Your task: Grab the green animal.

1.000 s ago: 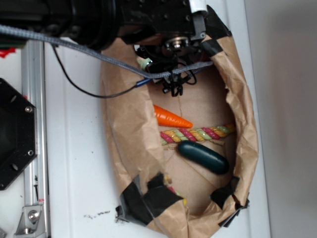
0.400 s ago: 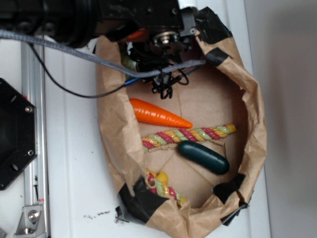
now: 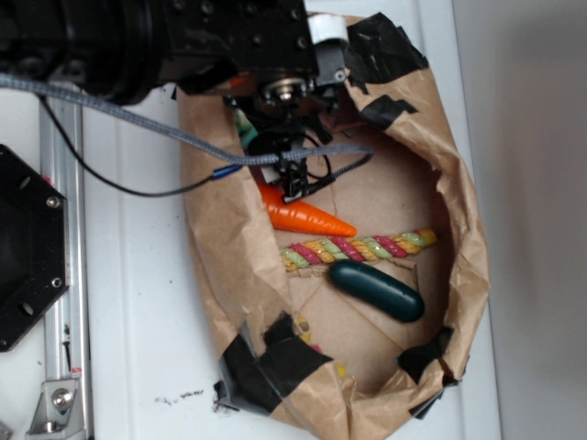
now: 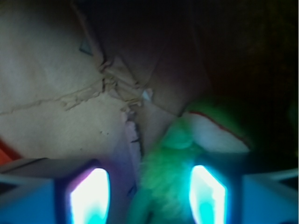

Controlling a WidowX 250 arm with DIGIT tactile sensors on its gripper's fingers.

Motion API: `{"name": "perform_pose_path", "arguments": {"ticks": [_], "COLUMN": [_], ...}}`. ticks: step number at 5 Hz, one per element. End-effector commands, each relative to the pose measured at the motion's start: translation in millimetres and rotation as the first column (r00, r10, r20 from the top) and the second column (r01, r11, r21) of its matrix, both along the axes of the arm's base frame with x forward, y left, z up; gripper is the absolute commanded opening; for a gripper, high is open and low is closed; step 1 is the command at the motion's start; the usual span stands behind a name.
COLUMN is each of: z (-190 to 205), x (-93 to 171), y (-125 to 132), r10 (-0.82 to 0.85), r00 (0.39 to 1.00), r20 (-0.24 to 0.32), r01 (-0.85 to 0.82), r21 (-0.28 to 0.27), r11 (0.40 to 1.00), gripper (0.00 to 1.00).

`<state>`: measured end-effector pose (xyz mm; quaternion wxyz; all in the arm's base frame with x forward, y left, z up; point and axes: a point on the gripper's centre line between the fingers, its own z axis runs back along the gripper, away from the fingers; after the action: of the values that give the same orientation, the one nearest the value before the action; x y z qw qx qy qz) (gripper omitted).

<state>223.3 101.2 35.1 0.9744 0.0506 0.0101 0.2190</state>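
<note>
Counts: 1 green animal [image 4: 180, 186], 1 orange carrot [image 3: 303, 215], 1 dark green oblong toy [image 3: 377, 291], 2 striped rope toys [image 3: 358, 248], all inside 1 brown paper bag [image 3: 220, 247] with black tape patches [image 3: 275, 362] on its rim, lying on the white desk [image 3: 138, 302].

Green animal: in the wrist view it fills the lower middle of the frame, fuzzy lime green with a white patch edged in red toward the right; in the exterior view only a sliver of light green [image 3: 244, 131] shows at the upper left of the bag's mouth, under the arm.

End effector [image 4: 148, 193]: the fingers [image 4: 88, 196] stand apart, 1 at lower left and 1 at lower right of the wrist view, with the plush between them and against the right one; whether they press on it cannot be told.

Change from 0.4 s ago: the arm sits a little lower and further left in the exterior view; the bag's left wall has folded inward, hiding the carrot's thick end, the rope's left end and most of the second rope piece at the bottom.

View difference: the wrist view shows the plush and the creased bag floor close up; the exterior view alone shows the carrot, rope, oblong toy, and a black plate [image 3: 27, 247] at the left edge.
</note>
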Motion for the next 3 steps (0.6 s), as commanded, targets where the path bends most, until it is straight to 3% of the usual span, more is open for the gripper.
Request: {"name": "perform_pose_path", "arguments": {"ticks": [1,3], "z": [-17.9,-32.6], "x": [-26.1,-18.5], "y": [32.6,38.6], "r10": [0.065,0.062], "r00": [0.998,0.997], "r20": [0.011,-0.048], "r01": [-0.064,-0.061], "r21": [-0.023,0.014], "r11": [0.998,0.998], "gripper": [1.0,1.0]}}
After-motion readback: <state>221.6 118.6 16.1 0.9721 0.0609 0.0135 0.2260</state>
